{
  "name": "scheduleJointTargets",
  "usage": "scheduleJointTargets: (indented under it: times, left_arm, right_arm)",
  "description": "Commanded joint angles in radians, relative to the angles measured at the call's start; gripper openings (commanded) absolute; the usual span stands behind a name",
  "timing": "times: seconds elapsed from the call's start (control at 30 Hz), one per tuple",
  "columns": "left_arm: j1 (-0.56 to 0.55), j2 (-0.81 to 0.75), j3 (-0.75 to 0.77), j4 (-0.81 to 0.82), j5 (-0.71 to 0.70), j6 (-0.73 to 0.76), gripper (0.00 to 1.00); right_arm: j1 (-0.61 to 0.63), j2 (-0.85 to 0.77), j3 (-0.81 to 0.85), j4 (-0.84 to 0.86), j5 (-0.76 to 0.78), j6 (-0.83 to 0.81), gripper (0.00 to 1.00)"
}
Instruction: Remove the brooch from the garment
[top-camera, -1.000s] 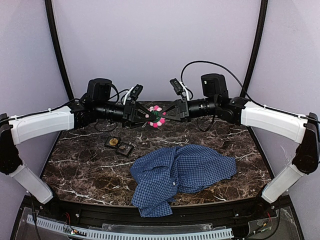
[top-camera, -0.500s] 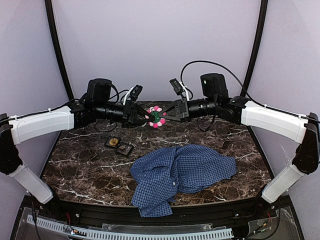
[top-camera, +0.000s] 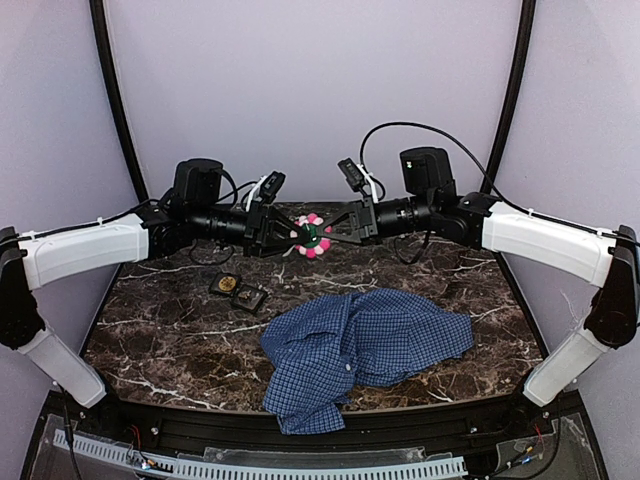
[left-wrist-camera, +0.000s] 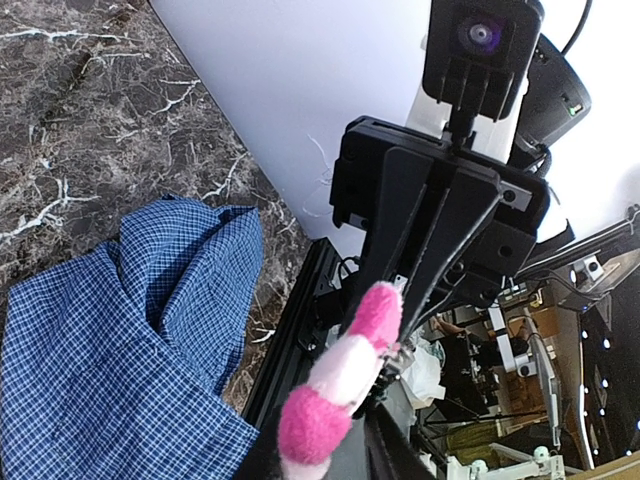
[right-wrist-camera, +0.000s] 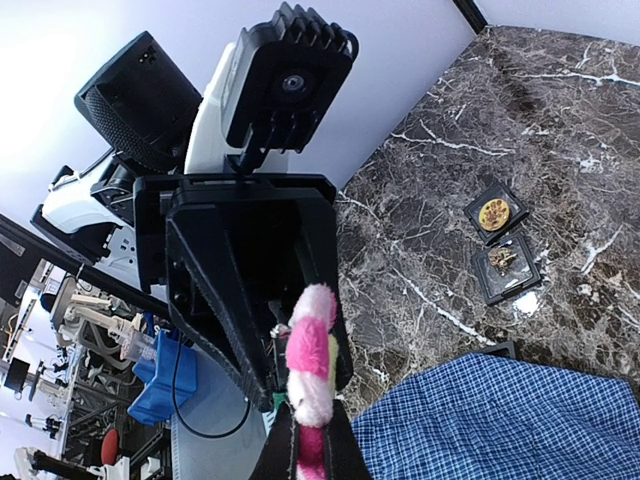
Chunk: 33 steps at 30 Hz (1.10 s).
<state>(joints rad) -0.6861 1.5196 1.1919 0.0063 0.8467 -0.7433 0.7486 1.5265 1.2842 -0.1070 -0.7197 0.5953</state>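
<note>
A fluffy pink and white flower brooch hangs in the air above the back of the table, held between both grippers. My left gripper closes on it from the left and my right gripper from the right. In the left wrist view the brooch is edge-on, with a metal clasp on its right side. In the right wrist view the brooch sits pinched between my fingers. The garment, a blue checked shirt, lies crumpled on the table below, apart from the brooch. It also shows in the left wrist view and the right wrist view.
Two small open black boxes with gold pieces lie left of the shirt on the dark marble table; they also show in the right wrist view. Purple walls and black poles enclose the table.
Almost nothing: both grippers stay on the brooch in mid-air, and the brooch has shifted only slightly downward.
</note>
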Motion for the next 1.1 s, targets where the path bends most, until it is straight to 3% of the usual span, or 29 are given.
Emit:
scheduleJointTargets:
  times: [0.0,0.2,0.53,0.73,0.87,0.97,1.07]
  left_arm:
    - [-0.003,-0.028,-0.016,0.091,0.022,-0.006,0.34]
    - [-0.003,-0.011,0.002,0.100,0.017,-0.014,0.36]
    - [-0.003,-0.018,-0.013,0.095,0.021,-0.019,0.13]
    - [-0.003,-0.014,-0.019,0.105,0.018,-0.031,0.02]
    - [-0.003,-0.008,-0.017,0.108,0.021,-0.036,0.01]
    - [-0.003,-0.008,-0.019,0.107,0.024,-0.033,0.01]
    - [-0.003,-0.005,-0.021,0.111,0.029,-0.031,0.01]
  right_arm:
    - [0.017,0.004,0.020,-0.007,0.007,-0.014,0.00]
    - [0.020,0.002,0.017,-0.007,0.001,-0.017,0.00]
    - [0.021,0.001,0.016,-0.009,-0.013,-0.012,0.00]
    - [0.021,-0.022,-0.004,0.026,-0.065,-0.007,0.38]
    - [0.020,-0.054,-0.037,0.086,-0.091,0.013,0.60]
    - [0.016,-0.071,-0.054,0.103,-0.084,0.023,0.67]
    - [0.006,-0.083,-0.076,0.102,-0.077,0.032,0.67]
